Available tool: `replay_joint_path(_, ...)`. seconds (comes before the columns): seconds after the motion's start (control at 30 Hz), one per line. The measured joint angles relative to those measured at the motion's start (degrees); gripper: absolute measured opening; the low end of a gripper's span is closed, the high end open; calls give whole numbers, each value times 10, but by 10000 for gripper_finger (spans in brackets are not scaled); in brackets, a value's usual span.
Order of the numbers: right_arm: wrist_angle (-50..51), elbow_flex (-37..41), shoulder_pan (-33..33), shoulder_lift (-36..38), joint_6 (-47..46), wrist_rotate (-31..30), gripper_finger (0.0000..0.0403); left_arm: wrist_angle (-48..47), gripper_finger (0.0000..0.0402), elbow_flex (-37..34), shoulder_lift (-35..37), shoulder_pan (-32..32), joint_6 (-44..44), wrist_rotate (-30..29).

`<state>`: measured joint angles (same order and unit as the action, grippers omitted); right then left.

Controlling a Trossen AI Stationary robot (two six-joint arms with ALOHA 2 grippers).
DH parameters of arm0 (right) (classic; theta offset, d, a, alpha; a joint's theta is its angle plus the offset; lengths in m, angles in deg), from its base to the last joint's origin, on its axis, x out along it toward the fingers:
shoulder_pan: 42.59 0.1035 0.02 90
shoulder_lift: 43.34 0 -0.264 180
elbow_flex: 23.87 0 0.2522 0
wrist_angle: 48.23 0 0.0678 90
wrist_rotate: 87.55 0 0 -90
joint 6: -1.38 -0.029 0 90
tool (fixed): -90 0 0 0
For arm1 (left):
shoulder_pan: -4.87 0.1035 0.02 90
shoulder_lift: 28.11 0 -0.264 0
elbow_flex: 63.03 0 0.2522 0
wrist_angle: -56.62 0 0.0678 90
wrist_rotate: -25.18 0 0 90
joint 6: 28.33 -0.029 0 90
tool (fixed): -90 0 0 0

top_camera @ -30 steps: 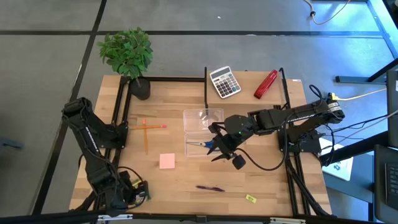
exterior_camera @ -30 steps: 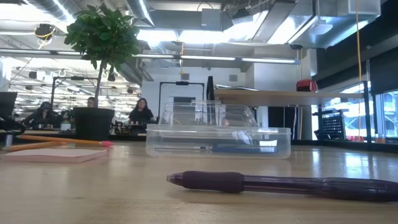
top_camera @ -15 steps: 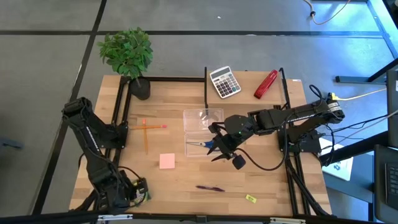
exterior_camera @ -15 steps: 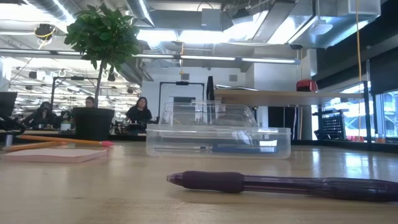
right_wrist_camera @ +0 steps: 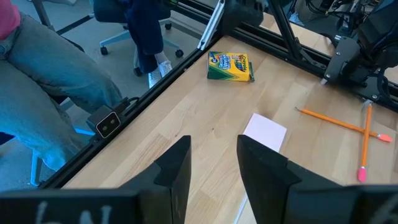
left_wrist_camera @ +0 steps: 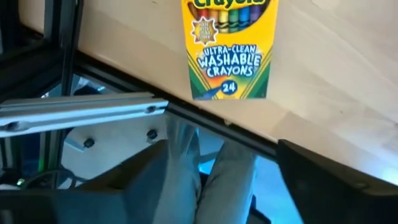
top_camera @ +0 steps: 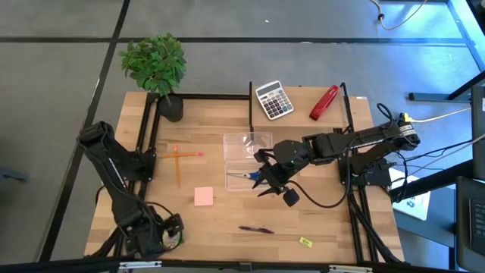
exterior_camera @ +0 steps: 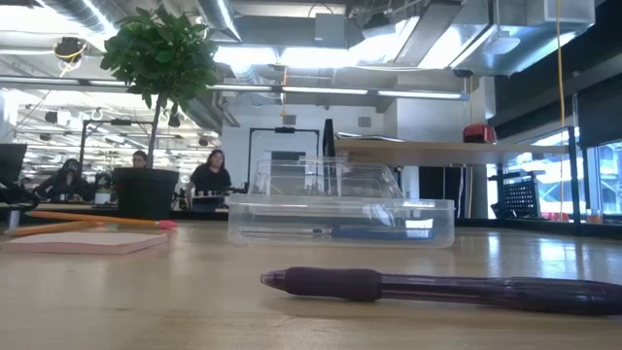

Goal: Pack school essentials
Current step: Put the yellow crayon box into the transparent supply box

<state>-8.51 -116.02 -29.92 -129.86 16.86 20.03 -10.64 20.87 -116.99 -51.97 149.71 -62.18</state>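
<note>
Mostly unpacked: blue-handled scissors (top_camera: 241, 175) lie in clear plastic box (top_camera: 248, 162); right hand (top_camera: 267, 182) hovers beside, parted, empty. Left hand (top_camera: 168, 231) near desk corner, grip unclear.

Right pincer (top_camera: 265, 184) poised mid-table, fingers parted; left pincer (top_camera: 168, 233) low at the near-left corner.

**Dark arms, cabled and framed**

Two black, jointed arms are seen beside the wooden table (top_camera: 227, 205). The right arm (top_camera: 356, 140) is trailed by black cables and tipped with a black gripper. Blocky dark fingers (right_wrist_camera: 177, 171) are shown on its gripper. The left arm (top_camera: 114, 171) is built of rounded matte segments.
</note>
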Motion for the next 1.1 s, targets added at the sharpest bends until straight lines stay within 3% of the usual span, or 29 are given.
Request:
replay_joint_path(0.27, 0, 0, 0, 0, 0, 0, 133, 0, 394, 0, -15, 0, -1, 3)
replay_joint_path(1.1, 0, 0, 0, 0, 0, 0, 133, 70, 398, -83, -15, 18, -16, -1)
